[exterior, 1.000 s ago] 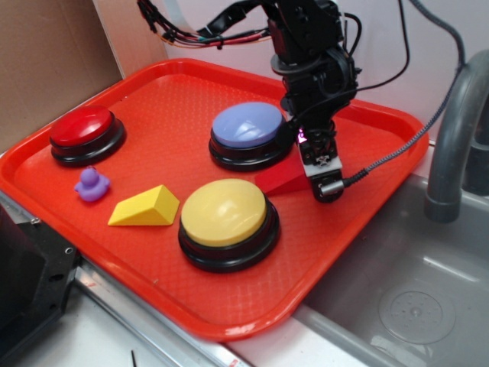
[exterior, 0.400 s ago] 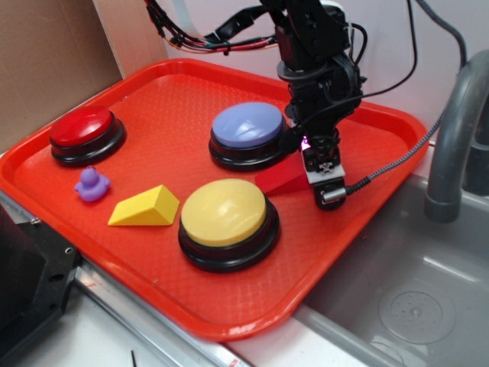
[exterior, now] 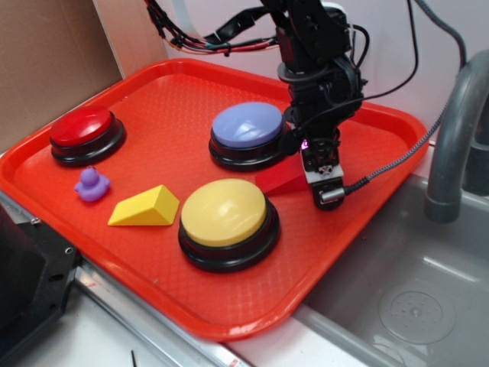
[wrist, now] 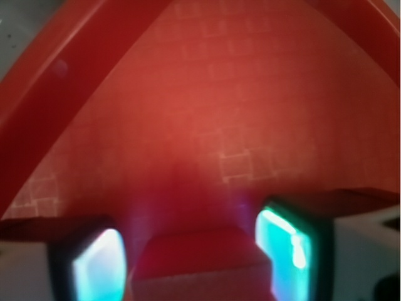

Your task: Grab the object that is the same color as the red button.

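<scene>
With my gripper [exterior: 312, 177] lowered over the small matte red wedge-shaped block [exterior: 281, 182], my two glowing fingers [wrist: 289, 249] stand either side of it in the wrist view, a sliver of space showing on each flank, so I judge them released around it and not yet clenched. That block lies on the textured red plastic tray [exterior: 153, 99], in the pocket between the round lavender-blue push button [exterior: 247, 125] and the round yellow dome button [exterior: 223, 212], near the tray's right rim.

My worry is the slope. A wedge offers slanted faces, and if my pads close on the ramp instead of the flat sides, I expect it to squirt out towards the thin end or tip as I squeeze. The block looks to sit slightly nearer my right pad in the wrist view, so an uneven closing could nudge it sideways before both pads bite. It is also the same colour as the tray, which makes its edges hard to read from the blurred wrist picture; I cannot tell how deep I am along its height.

Crowding matters too. The lavender-blue button's black base sits just beside my wrist, and the yellow button is close on the other side, so a drift either way could press one.

Well apart on the left are the small round red button [exterior: 82, 127], a purple toy duck [exterior: 91, 184] and a yellow wedge block [exterior: 146, 207]; none obstruct me. A grey sink [exterior: 412, 298] lies beyond the tray.
</scene>
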Robot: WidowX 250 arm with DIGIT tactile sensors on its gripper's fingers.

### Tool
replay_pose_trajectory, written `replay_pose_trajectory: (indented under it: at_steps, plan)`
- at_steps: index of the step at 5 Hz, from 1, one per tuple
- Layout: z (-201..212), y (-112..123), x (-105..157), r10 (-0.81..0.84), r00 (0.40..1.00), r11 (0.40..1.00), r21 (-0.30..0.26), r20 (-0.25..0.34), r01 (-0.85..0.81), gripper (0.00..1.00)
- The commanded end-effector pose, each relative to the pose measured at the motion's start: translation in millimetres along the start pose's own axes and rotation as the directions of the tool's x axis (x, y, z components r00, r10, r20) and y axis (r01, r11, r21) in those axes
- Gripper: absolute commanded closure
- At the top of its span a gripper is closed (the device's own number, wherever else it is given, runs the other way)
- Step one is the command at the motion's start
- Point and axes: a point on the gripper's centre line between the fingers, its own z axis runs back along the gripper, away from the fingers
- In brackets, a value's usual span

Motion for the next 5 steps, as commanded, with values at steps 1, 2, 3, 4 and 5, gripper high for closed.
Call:
replay_pose_trajectory:
  at_steps: [1,2,3,4,5]
  plan:
    - [53.6,-8.7,21.9,-0.037,0.997,0.997,0.073,0.074,0.032,1.00]
    - [102.0,-13.0,31.4,-0.052,0.995,0.984,0.176,0.086,0.036,1.00]
    - [154.1,-19.8,19.5,0.008,0.991,0.983,0.179,0.136,-0.032,1.00]
    - [182.8,-10.0,-20.8,0.226,0.956,0.968,0.066,0.189,-0.242,1.00]
    - [190.4,12.0,-67.0,0.416,0.885,0.901,0.035,0.208,-0.432,1.00]
